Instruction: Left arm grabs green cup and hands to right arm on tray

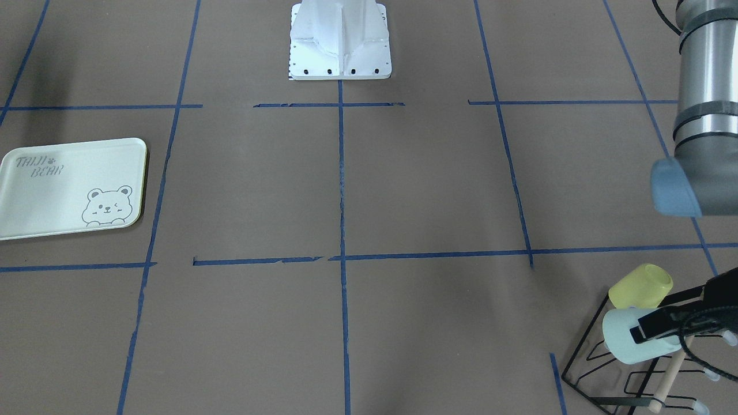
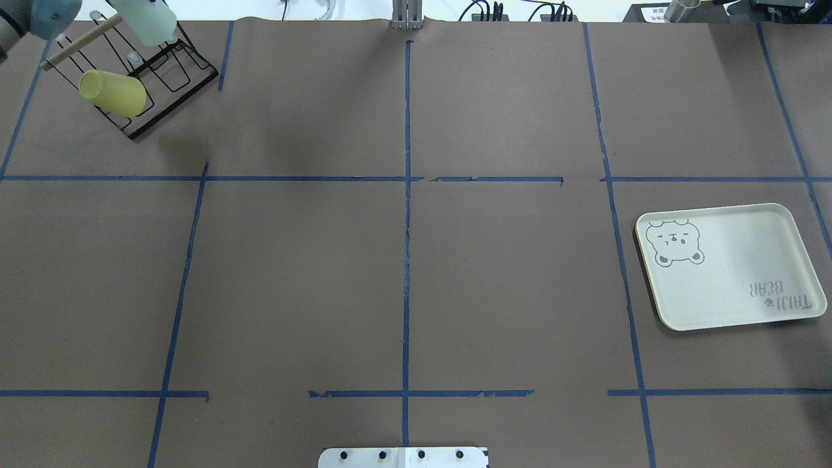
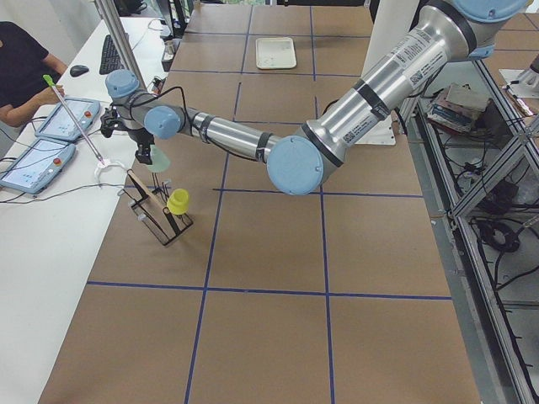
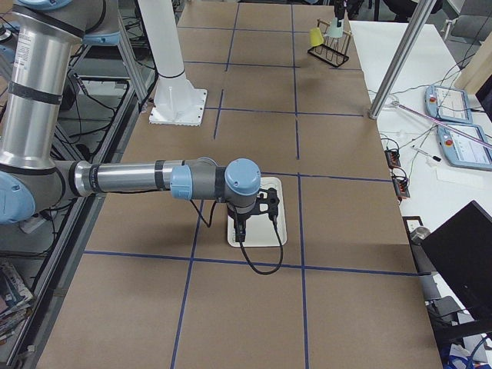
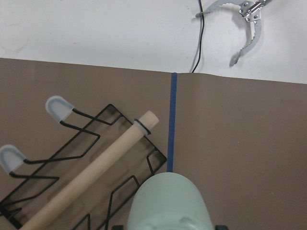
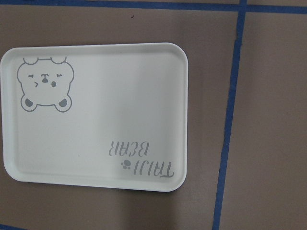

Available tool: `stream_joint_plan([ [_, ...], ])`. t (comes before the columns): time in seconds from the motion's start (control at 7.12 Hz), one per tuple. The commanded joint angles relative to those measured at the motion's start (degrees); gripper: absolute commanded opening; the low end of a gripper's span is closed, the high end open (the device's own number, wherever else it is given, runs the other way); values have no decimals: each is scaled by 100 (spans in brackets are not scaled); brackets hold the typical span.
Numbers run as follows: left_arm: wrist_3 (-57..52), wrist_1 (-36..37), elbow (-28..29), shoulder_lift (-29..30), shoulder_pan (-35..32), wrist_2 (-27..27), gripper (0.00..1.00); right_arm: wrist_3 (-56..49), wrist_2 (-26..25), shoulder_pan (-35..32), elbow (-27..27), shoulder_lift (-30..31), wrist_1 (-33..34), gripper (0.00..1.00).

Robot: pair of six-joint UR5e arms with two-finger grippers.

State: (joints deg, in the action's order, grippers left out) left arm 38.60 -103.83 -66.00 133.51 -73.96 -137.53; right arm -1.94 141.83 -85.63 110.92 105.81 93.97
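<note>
The left arm's fingers (image 1: 654, 327) gripped the green cup (image 1: 625, 346), which was tilted over the rack (image 5: 96, 175) at the counter's (image 2: 292, 273) far left corner, its closed base pointing toward the wrist. The tray (image 2: 728, 305) lay well apart, beneath the right arm's fingers (image 4: 241, 223); those were released.
</note>
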Motion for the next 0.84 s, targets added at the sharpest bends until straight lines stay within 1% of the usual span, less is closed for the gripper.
stream_joint_plan([
  [0.0,1105,512,-2039,-805,29,-81,5,61,28,142,9,-51,-654,100],
  [0.14,2141,504,-2527,-835,492,-81,5,253,29,265,9,-52,-1017,100],
  [0.28,2856,495,-2802,-835,992,172,8,499,29,370,17,-52,-1386,100],
  [0.42,3534,486,-3205,-835,1606,435,9,849,29,615,17,-52,-1877,100],
  [0.56,4280,391,-3461,-775,2195,960,8,1479,20,800,9,-52,-2500,100],
  [0.7,4992,-37,-3785,-774,2784,1426,8,2486,28,1002,17,-60,-3368,100],
])
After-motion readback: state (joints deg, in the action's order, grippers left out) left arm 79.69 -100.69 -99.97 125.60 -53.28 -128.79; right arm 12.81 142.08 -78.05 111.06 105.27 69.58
